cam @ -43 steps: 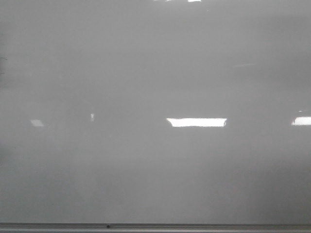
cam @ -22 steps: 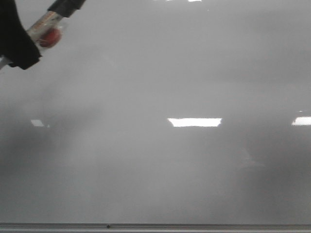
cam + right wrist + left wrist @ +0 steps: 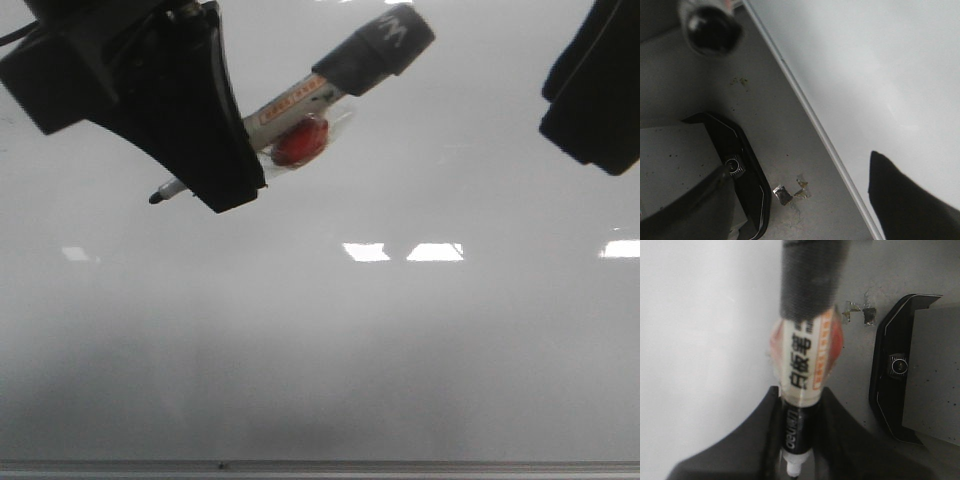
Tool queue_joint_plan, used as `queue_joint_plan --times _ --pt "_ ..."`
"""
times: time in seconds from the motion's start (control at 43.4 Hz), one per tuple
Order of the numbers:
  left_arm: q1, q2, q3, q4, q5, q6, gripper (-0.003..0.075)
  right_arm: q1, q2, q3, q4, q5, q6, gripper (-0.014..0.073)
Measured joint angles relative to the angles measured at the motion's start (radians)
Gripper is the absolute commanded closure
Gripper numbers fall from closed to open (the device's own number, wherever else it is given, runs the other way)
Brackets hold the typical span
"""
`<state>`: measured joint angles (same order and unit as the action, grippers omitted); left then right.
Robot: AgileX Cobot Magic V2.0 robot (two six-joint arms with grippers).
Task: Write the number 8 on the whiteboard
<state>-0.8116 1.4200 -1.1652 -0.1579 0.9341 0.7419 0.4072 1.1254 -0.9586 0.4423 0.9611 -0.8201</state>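
Observation:
The whiteboard [image 3: 330, 340] fills the front view, glossy grey-white, with its thin metal edge strip along the bottom. No number 8 shows on it. My left gripper [image 3: 215, 170] hangs at the upper left, shut on a marker [image 3: 300, 100] with a white label, a red blob and a black taped end. The marker's tip [image 3: 156, 198] points left, well above the board. In the left wrist view the marker [image 3: 807, 360] sits between my left gripper's fingers [image 3: 795, 460]. My right gripper [image 3: 595, 90] is at the upper right; in its wrist view it [image 3: 799, 167] is open and empty.
Bright rectangular light reflections [image 3: 405, 252] lie on the board. Beside the board's edge strip [image 3: 815, 125] is a grey table surface with a black camera base [image 3: 735, 165] and scraps of tape [image 3: 790, 192]. The base also shows in the left wrist view [image 3: 900, 365].
My left gripper has come in from the upper left with the marker and moved right over the board. My right gripper has entered at the upper right.

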Motion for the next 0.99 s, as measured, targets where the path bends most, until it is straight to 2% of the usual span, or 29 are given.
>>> queue_joint_plan --times 0.138,0.276,0.737,0.806,0.99 --pt "-0.033 0.000 0.000 0.000 0.000 0.026 0.0741 0.111 0.024 0.000 0.037 -0.020 -0.039 0.0020" --pt "-0.043 0.000 0.000 0.000 0.000 0.057 0.0741 0.172 0.047 0.000 0.096 -0.057 -0.052 0.0020" --pt "-0.043 0.000 0.000 0.003 0.002 0.109 0.0741 0.188 0.090 -0.001 0.175 -0.156 -0.065 0.0022" --pt "-0.043 0.000 0.000 0.003 0.000 0.109 0.0741 0.188 0.094 -0.001 0.182 -0.166 -0.065 0.0049" --pt "-0.043 0.000 0.000 0.003 0.000 0.110 0.0741 0.190 0.095 -0.001 0.201 -0.173 -0.065 0.0206"
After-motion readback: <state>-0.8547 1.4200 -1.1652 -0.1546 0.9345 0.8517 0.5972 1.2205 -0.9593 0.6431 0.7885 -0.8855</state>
